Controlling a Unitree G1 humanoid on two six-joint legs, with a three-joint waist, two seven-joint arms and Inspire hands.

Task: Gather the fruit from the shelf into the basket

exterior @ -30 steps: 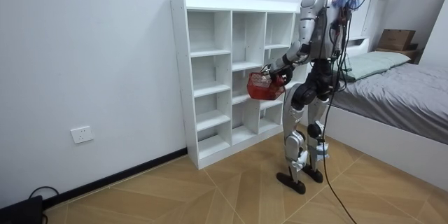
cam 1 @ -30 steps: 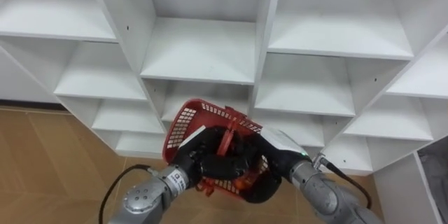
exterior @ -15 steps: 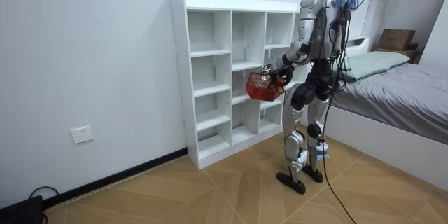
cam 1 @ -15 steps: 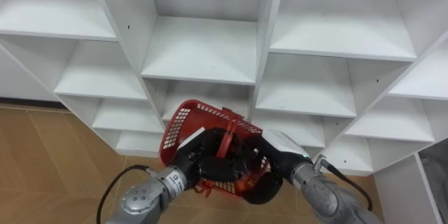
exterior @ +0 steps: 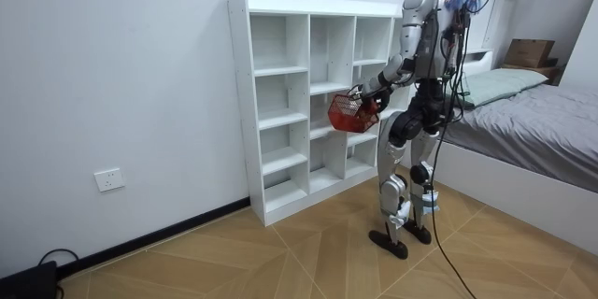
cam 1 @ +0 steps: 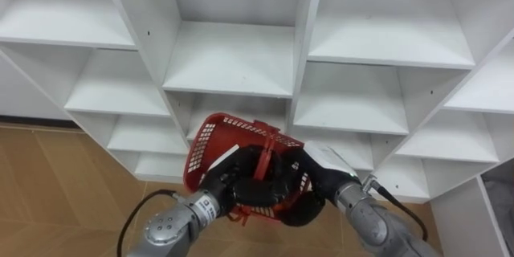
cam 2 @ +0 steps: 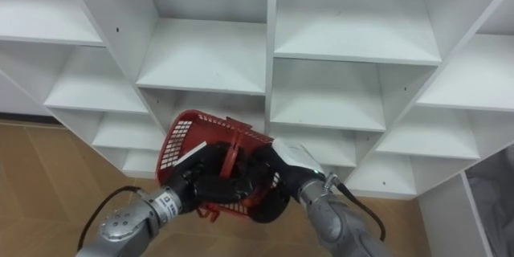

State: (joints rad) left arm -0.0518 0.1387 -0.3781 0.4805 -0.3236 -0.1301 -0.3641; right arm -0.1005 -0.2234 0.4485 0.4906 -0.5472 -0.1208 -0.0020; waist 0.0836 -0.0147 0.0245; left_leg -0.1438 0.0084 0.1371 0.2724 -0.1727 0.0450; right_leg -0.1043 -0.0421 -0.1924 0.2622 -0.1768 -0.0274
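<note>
- The closet (cam 1: 233, 56) is the white unit of open compartments I stand facing, close up against its front. Every shelf I can see is bare: the upper rows, the middle column and the lower boxes down by the floor (cam 1: 48, 185) hold no fruit.
- The basket (cam 1: 210, 136), red with mesh walls, hangs in the air before the closet's middle column, level with its lower shelves and tipped with its mouth towards me. It touches no shelf.
- My left hand (cam 1: 229, 186) comes in from the lower left, in front of the closet. Its fingers are closed round the basket's handle, gripping it.
- My right hand (cam 1: 299, 185) reaches over the basket's right rim into its mouth, just beside the left one. Its fingers are inside the basket, about to let go of a thing, so the left hand alone bears the load.
- The basket's handle (cam 1: 261, 163) stands up between my two hands, held in the left one.
- My hands cover most of the basket's inside, so I cannot tell whether any fruit lies in it.
- My judgement: with the visible shelves empty and the basket in my grasp, either picking is finished, or fruit waits in compartments outside my sight. What is left is to let go of the thing in my right hand, check those and carry the basket off.
</note>
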